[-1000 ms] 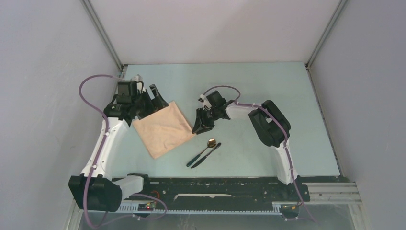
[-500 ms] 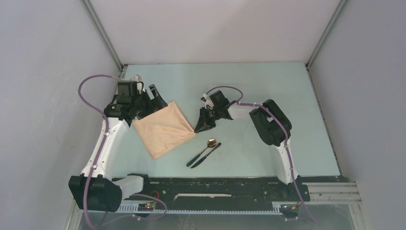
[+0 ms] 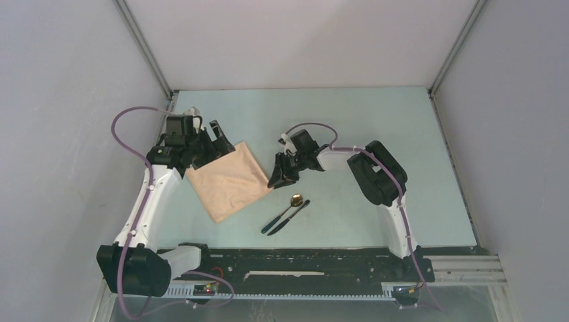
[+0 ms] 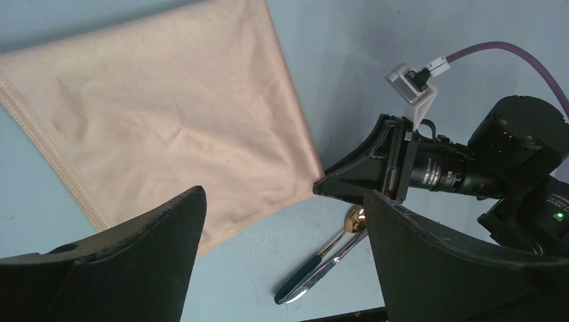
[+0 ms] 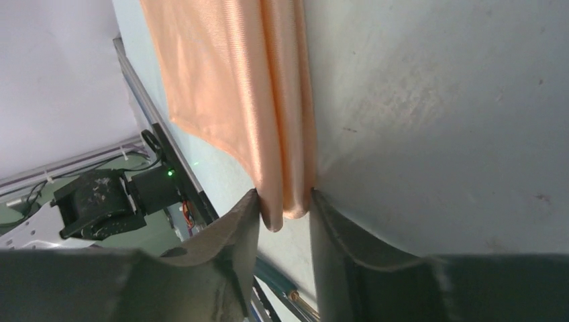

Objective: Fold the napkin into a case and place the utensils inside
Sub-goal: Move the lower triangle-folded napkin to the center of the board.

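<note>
The peach napkin (image 3: 229,181) lies flat on the table as a folded square, tilted like a diamond. My left gripper (image 3: 220,141) hovers open over its far corner with nothing between the fingers; in the left wrist view (image 4: 282,198) the napkin (image 4: 168,121) spreads out below it. My right gripper (image 3: 276,180) sits low at the napkin's right corner. In the right wrist view (image 5: 284,196) its jaws stand partly apart, with two loose rounded folds of the napkin (image 5: 235,87) filling the gap. The gold-bowled spoon (image 3: 292,203) and the knife (image 3: 290,216) lie side by side just in front.
The spoon (image 4: 300,278) and knife (image 4: 327,268) rest close to the right gripper's tip (image 4: 322,188). Grey walls enclose the light-blue table (image 3: 376,114) on three sides. The black base rail (image 3: 302,258) runs along the near edge.
The right gripper shifted slightly right, then back left to the napkin's corner. The napkin, the utensils and the left arm stayed put.
</note>
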`<state>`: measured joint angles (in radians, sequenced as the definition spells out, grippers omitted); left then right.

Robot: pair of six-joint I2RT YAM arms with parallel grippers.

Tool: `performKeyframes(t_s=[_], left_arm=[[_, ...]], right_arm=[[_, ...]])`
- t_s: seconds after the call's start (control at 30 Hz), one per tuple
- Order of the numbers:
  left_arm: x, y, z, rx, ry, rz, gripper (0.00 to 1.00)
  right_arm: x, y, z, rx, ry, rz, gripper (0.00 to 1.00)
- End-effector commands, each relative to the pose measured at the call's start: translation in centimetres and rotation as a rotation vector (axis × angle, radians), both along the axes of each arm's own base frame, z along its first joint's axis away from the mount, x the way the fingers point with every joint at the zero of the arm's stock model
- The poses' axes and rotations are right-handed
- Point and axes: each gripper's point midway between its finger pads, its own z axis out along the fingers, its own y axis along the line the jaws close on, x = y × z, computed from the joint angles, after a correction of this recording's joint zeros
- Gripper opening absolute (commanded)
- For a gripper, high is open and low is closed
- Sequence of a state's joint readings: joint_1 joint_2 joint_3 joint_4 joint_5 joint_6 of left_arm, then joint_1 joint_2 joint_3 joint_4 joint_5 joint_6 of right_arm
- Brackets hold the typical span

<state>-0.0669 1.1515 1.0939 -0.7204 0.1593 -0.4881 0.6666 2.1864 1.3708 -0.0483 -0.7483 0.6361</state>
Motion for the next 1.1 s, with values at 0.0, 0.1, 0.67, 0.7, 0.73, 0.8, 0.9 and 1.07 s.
performKeyframes(t_s=[0.0, 0.1, 0.67, 0.7, 0.73, 0.8, 0.9, 1.07], left_arm=[[0.0, 0.3, 1.1, 0.017, -0.042, -0.002, 0.94], [0.0, 0.6, 1.2, 0.033, -0.047, 0.004, 0.95], [-0.5, 4.9, -4.5, -0.199, 0.055, 0.273, 0.94], [-0.8, 5.7, -4.9, -0.213, 0.058, 0.306, 0.95], [-1.1, 6.5, -5.2, -0.224, 0.057, 0.336, 0.94], [-1.8, 8.1, -5.9, -0.228, 0.062, 0.397, 0.94], [-2.6, 9.4, -6.8, -0.231, 0.073, 0.448, 0.95], [-3.3, 10.2, -8.0, -0.229, 0.089, 0.503, 0.95]], right_arm=[[0.1, 0.2, -0.4, -0.031, -0.029, -0.031, 0.36], [1.1, -0.5, -0.3, -0.035, -0.034, -0.063, 0.2], [8.4, -6.8, 3.0, -0.135, -0.206, -0.015, 0.24], [8.8, -7.1, 4.0, -0.157, -0.233, -0.031, 0.33], [9.4, -7.4, 5.3, -0.183, -0.264, -0.053, 0.43], [9.9, -8.7, 7.9, -0.287, -0.343, -0.089, 0.67], [9.6, -9.7, 11.6, -0.485, -0.549, -0.089, 0.82], [1.7, -2.9, 12.4, -0.485, -0.938, 0.315, 0.83]])
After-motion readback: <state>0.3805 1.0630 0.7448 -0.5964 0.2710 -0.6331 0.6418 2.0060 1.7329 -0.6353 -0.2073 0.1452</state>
